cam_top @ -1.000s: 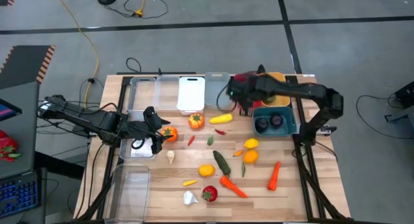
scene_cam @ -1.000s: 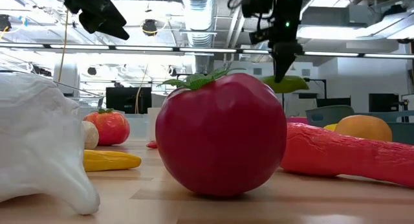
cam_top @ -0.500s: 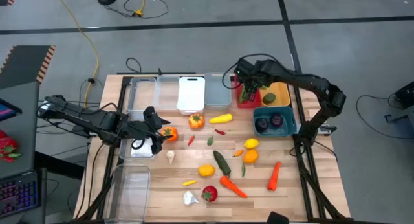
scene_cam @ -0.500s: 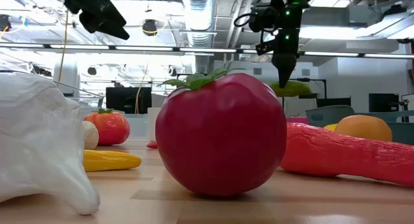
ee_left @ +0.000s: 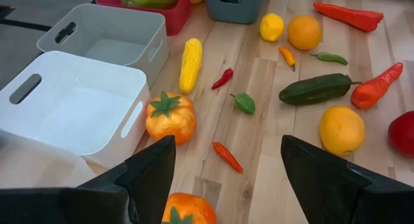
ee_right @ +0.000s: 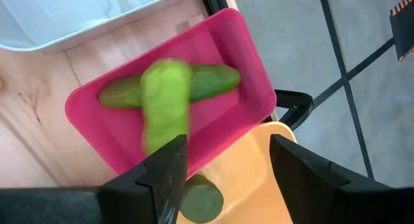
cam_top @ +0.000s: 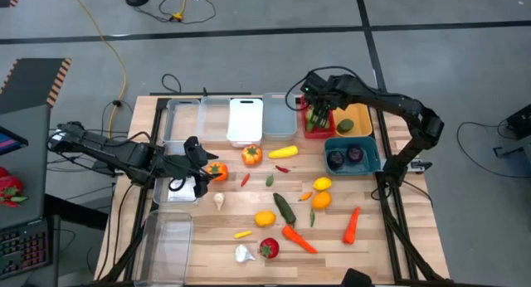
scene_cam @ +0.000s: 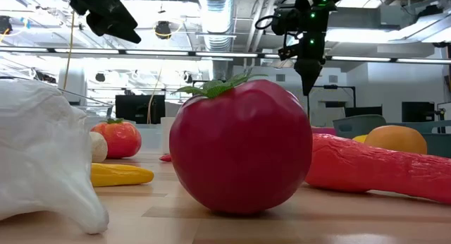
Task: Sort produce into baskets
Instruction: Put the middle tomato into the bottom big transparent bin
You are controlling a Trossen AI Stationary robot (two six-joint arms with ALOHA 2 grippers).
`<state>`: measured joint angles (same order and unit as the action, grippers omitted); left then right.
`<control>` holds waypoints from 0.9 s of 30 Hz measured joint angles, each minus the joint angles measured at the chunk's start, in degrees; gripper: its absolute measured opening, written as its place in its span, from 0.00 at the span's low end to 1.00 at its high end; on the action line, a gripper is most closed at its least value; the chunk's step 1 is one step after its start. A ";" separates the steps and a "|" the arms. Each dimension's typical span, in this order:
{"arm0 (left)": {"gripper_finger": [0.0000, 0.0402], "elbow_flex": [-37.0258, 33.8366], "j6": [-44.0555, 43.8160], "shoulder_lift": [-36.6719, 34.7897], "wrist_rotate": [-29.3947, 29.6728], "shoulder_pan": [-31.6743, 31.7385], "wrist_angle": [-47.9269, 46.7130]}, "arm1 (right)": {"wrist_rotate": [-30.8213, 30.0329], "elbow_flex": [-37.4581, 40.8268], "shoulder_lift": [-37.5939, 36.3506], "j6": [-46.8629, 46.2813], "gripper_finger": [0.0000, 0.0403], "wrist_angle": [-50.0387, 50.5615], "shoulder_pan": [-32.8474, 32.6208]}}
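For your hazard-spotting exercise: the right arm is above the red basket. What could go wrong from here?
1. The light green piece under the open right gripper lies across a cucumber and might roll toward the red basket rim.
2. Descending, the fingers could knock the orange-yellow basket.

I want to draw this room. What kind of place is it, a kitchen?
Probably not a kitchen: more likely a robot lab or workshop. A plain wooden slatted table stands on a grey concrete floor with a yellow cable trailing across it, and bare ceiling pipes run overhead.
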<state>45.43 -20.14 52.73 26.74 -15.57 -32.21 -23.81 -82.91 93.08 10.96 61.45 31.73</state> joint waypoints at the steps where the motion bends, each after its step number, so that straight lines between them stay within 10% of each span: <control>1: 0.67 0.00 0.00 0.00 0.00 0.00 0.00 | -0.02 0.00 0.00 0.00 0.62 -0.25 0.00; 27: 0.67 0.00 -0.93 0.00 -1.73 3.85 0.24 | -0.07 0.00 0.00 -4.96 0.62 -0.88 -0.11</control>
<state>45.43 -21.08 52.73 25.01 -11.73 -31.97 -23.88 -82.91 93.08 6.00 60.58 31.62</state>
